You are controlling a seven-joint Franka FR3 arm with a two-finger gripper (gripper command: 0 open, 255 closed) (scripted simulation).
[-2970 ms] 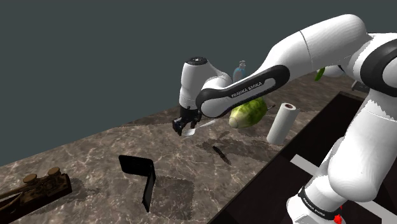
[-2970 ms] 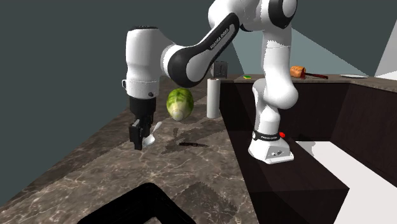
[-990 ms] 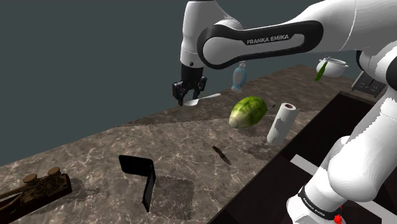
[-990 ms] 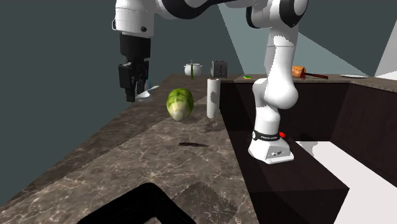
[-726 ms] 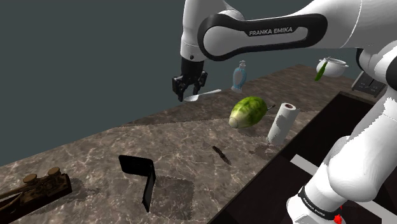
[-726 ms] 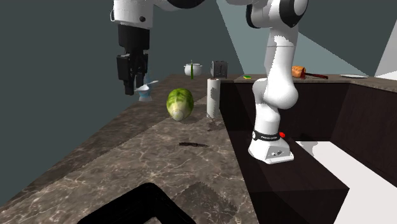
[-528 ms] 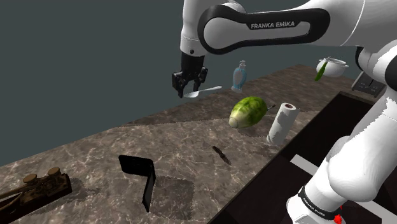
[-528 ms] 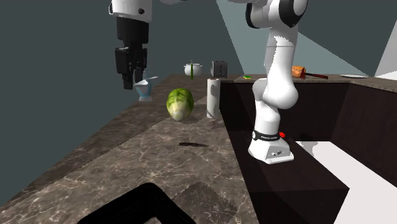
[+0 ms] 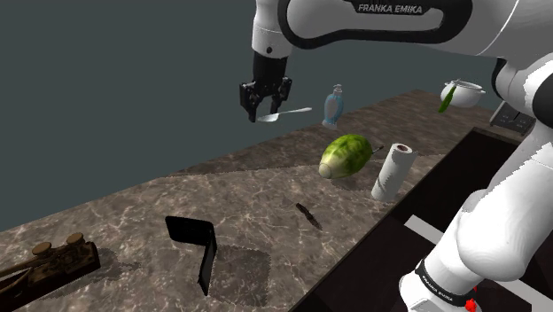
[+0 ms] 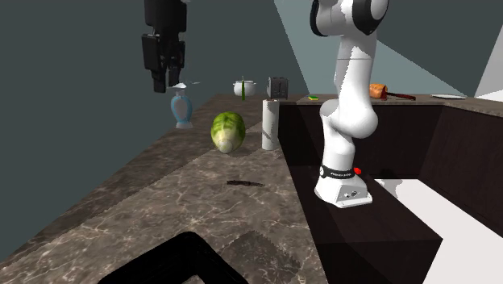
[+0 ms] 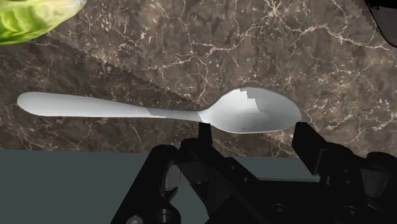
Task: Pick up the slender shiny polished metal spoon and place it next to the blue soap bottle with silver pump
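Gripper (image 9: 264, 110) clenched on spoon (image 9: 292, 112) at the bowl end; wrist view has the bowl (image 11: 251, 113) between the fingers (image 11: 203, 132), handle sticking out sideways. Spoon is in the air, high over the marble counter (image 9: 133, 213), still well short of the bottle (image 9: 333, 106) and apart from it. Green cabbage (image 9: 345, 155) and paper roll (image 9: 393, 172) stand on the counter.
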